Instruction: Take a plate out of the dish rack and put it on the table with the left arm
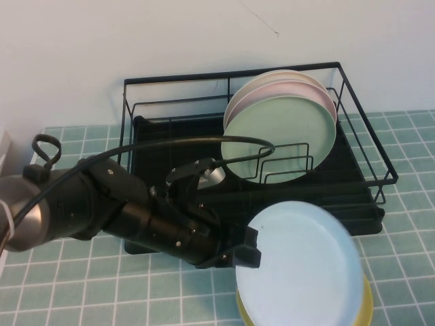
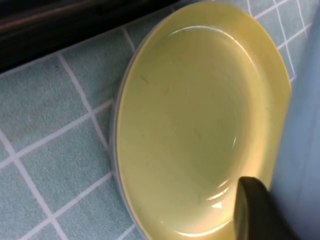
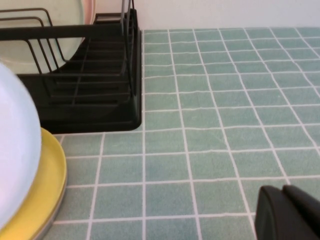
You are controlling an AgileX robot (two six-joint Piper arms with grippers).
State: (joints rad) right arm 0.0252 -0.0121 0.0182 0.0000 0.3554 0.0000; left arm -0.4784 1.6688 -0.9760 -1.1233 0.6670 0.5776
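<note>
Holding: the left gripper (image 1: pixel 250 250) pinches the left rim of the sky-blue plate (image 1: pixel 299 268), fingers pressed onto that edge, near the front edge of the counter.
Plate position: out of the dish rack (image 1: pixel 170 146), tilted, hanging just above a yellow plate (image 2: pixel 195 120) that lies flat on the table (image 1: pixel 408 217); whether the two plates touch cannot be told.
Handling: rigid and smooth, probably slick and breakable; held by one edge only, it will likely want to sag or swing, so a slow lowering seems wise.
Grip place: the raised rim is the only real purchase, and the pinch is already there.
Rack contents: a mint-green plate (image 1: pixel 279 139) stands upright in the dividers with paler plates behind it, well clear of the held one.
Open room: bare tiles spread toward the right edge of the counter; the spot directly below is taken by the yellow plate.
Edges: the rack's front wall sits just behind the yellow plate, and the counter's front edge is close, leaving little slack for a swing.
Right gripper (image 3: pixel 285 215): low over bare tiles toward the right front, away from the plates; its fingers are shut on nothing.
</note>
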